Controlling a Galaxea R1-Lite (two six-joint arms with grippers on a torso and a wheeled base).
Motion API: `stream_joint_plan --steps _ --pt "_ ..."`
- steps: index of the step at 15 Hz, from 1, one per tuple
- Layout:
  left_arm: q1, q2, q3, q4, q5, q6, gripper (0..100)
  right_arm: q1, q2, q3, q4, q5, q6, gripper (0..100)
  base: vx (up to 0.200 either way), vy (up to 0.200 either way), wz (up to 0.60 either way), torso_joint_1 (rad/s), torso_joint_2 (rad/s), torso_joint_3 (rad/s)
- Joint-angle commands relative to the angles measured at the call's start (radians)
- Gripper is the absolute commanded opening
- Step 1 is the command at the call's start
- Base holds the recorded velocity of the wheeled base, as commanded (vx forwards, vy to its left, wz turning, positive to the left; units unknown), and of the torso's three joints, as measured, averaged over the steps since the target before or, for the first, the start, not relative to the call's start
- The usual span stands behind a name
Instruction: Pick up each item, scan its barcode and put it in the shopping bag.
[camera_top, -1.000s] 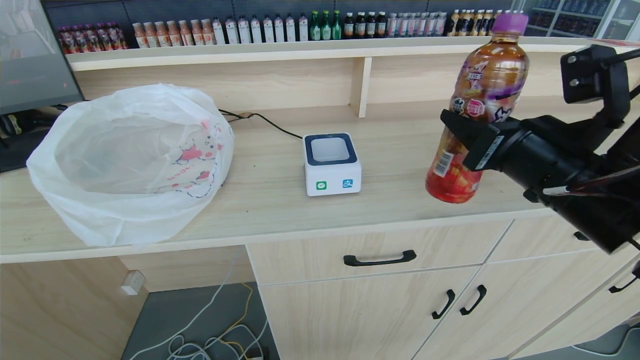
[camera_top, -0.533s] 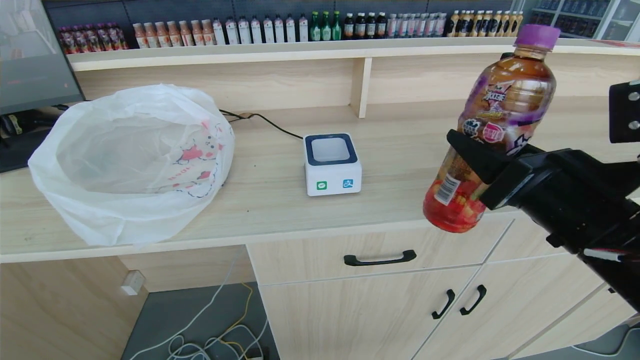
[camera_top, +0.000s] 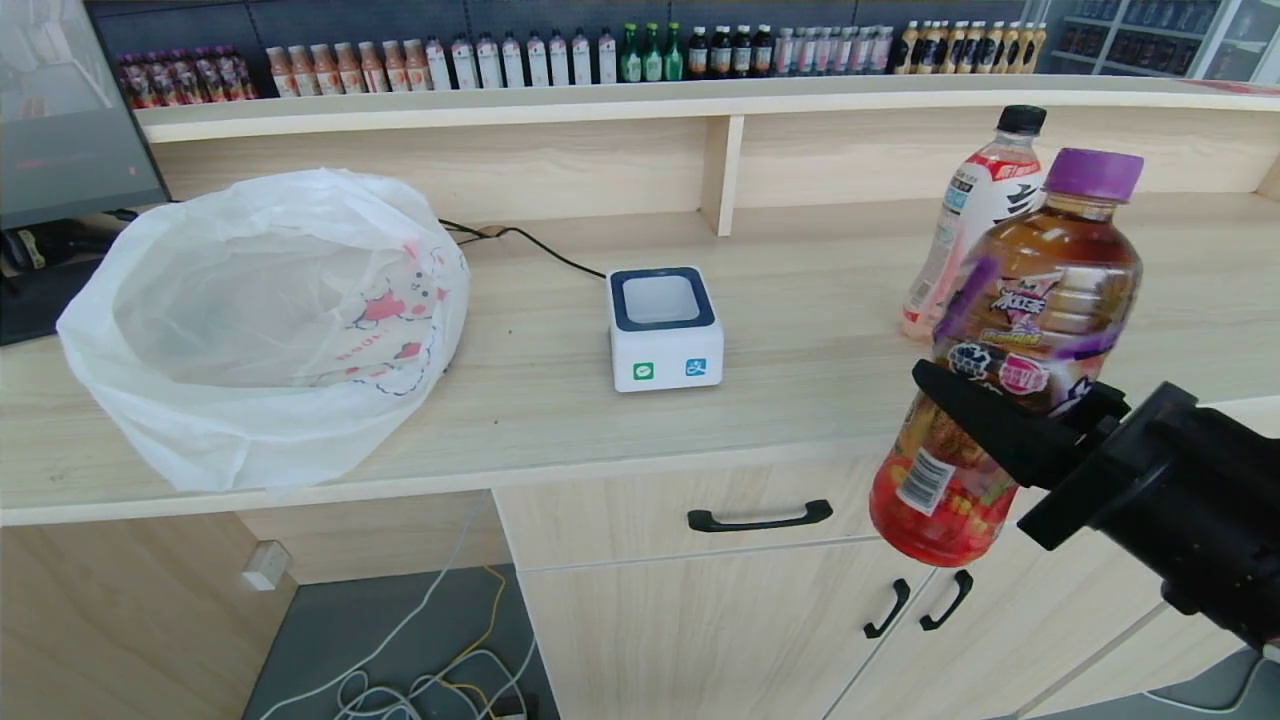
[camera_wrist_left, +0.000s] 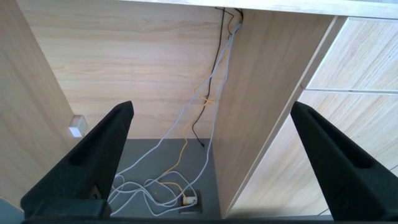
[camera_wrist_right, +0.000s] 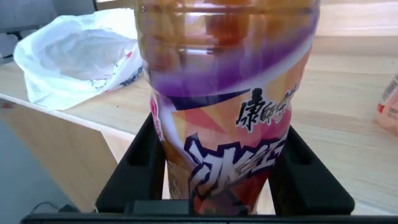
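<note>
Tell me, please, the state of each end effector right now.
Left end effector: open, empty.
Right end effector: closed on the purple-capped bottle.

A clear plastic bottle of amber tea with a purple cap hangs in front of the light wooden counter, leaning slightly, clamped at mid-body by the right gripper — its barcode shows low on the side. A pink-and-white bottle with a black cap stands upright on the counter behind it. The white cube-shaped scanner sits mid-counter; the translucent white plastic shopping bag lies open, well to its left.
</note>
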Motion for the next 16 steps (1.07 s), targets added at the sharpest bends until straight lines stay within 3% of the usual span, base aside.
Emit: stream_joint_plan --steps 1,9,14,16 --pt "0.000 -0.003 0.001 0.000 0.000 0.003 100 0.001 0.006 -0.004 -0.001 0.047 0.036 0 0.000 0.000 0.00 0.000 0.00 0.000" --pt "0.000 -0.005 0.001 0.000 0.000 0.014 100 0.001 0.029 -0.052 -0.012 0.291 0.284 0 0.000 0.000 0.00 0.000 0.00 0.000" --pt "0.000 -0.005 0.001 0.000 0.000 0.014 100 0.052 0.095 -0.061 -0.147 0.309 0.453 0 0.000 0.000 0.00 0.000 0.00 0.000" --pt "0.000 -0.005 0.001 0.000 0.000 0.014 100 0.130 0.105 -0.061 -0.204 0.309 0.517 0 0.000 0.000 0.00 0.000 0.00 0.000"
